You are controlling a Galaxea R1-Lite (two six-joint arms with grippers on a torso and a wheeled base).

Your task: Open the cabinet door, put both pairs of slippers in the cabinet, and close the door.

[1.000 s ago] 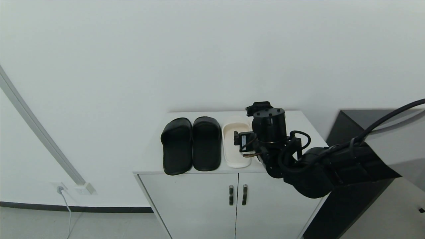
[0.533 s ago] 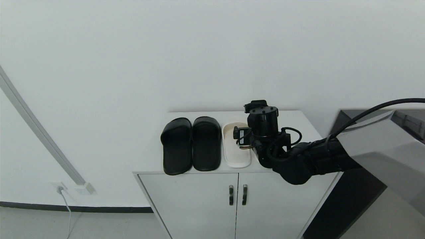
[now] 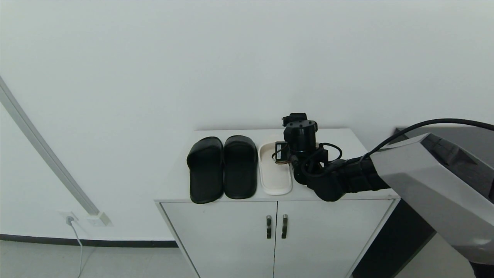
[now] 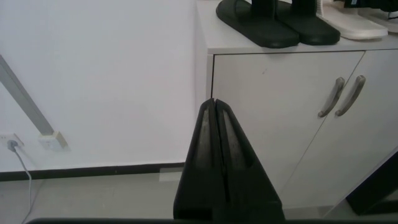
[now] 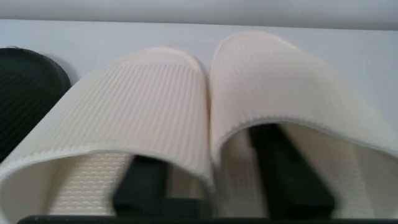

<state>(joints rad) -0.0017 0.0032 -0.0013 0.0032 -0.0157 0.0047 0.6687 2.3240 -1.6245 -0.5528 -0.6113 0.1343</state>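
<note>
The white cabinet (image 3: 175, 193) top carries black slippers (image 3: 208, 170) just beside cream slippers (image 3: 274, 177).

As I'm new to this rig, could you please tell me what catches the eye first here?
The right gripper sits at the white slippers on the cabinet, one finger inside each. Black slippers lie beside them to the left, and the doors below are shut. The left gripper hangs shut, low by the cabinet's left side.

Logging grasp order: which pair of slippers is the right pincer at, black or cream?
The cream pair: the right pincer has one finger under each cream strap. The black pair lies apart, to the robot's left of it.
</note>
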